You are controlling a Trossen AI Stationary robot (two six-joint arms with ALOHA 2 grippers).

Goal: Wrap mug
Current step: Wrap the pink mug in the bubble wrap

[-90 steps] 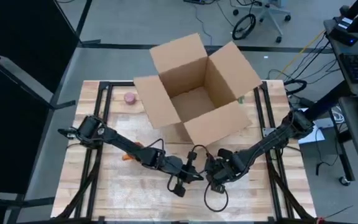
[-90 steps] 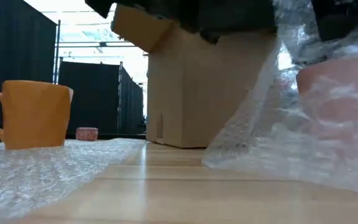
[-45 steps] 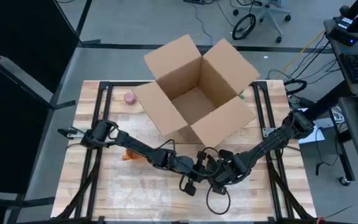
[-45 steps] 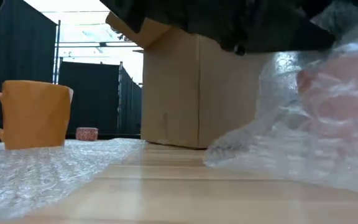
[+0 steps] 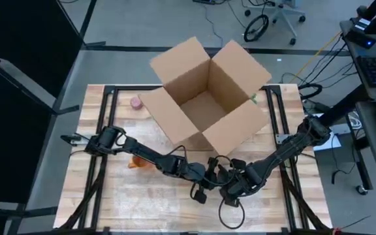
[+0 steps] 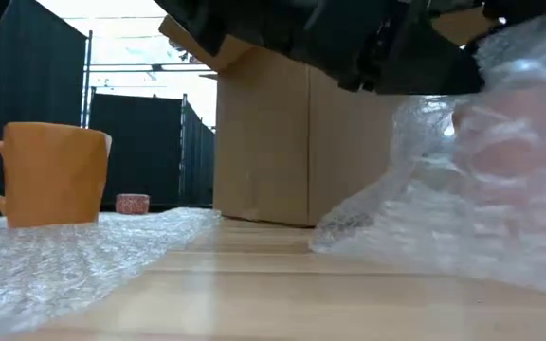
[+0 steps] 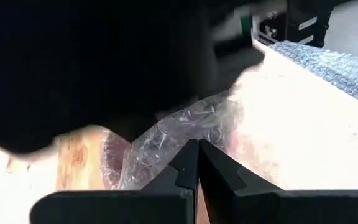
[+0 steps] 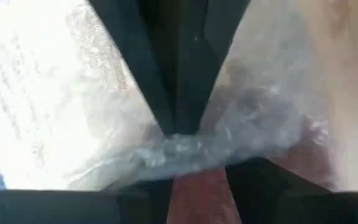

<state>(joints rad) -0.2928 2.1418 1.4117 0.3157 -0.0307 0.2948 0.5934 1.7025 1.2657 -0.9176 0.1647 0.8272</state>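
I have both grippers low at the table's near edge, close together. My left gripper (image 7: 197,163) has its fingers pressed together, pinching bubble wrap (image 7: 166,134). My right gripper (image 8: 182,127) is nipped shut on the same sheet, film bunched at its tips. The pink mug (image 6: 524,142) sits inside that wrap, half bundled, a loose tail trailing onto the wood.

My worry: both pinches hold thin, slick film only, not the mug. If I pull them apart the wrap may tear or slip out, and the bundle springs open. If I lift, I judge the mug could roll out of the open side.

Around me: the open box (image 5: 204,98) stands just behind the grippers, so any swing backward risks knocking a flap. An orange mug (image 6: 50,175) waits on a second sheet (image 6: 74,256), well left of the bundle. A small pink pot (image 5: 136,102) sits far back. Cables dangle near my wrists and could snag.
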